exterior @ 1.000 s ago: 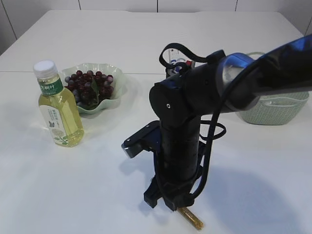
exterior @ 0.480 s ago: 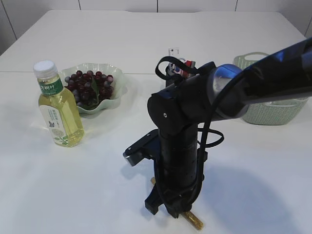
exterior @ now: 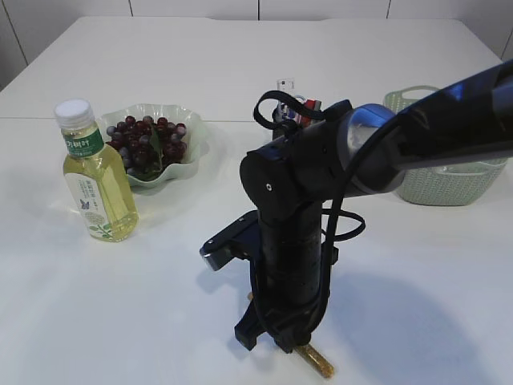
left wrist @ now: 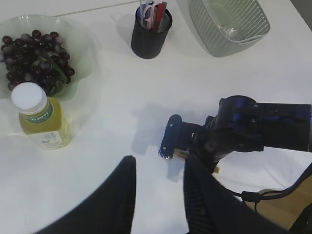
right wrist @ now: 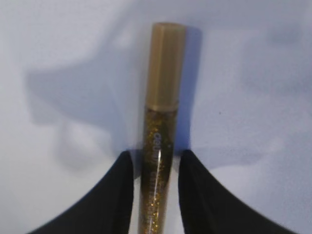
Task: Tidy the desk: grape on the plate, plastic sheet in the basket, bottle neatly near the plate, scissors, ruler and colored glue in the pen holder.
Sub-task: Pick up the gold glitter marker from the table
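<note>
The glitter glue tube (right wrist: 158,146) lies flat on the white counter (exterior: 120,321), between the fingers (right wrist: 114,195) of the right tool (right wrist: 155,168), which stand narrow on either side; whether they are gripping it cannot be told. It looks light, stiff and smooth-walled, likely slippery, so mid-body is the better hold. The counter is plain, glossy and roomy; the pen holder (left wrist: 150,34) stands well apart.

Bright, even light from above washes the white counter (exterior: 417,321) nearly flat. A soft grey shadow pools right of the right tool (exterior: 276,341). The right wrist view is dimmer, bluish and soft, with blurred shadows left of that tool. The left tool (left wrist: 158,195) looms dark and unfocused.
</note>
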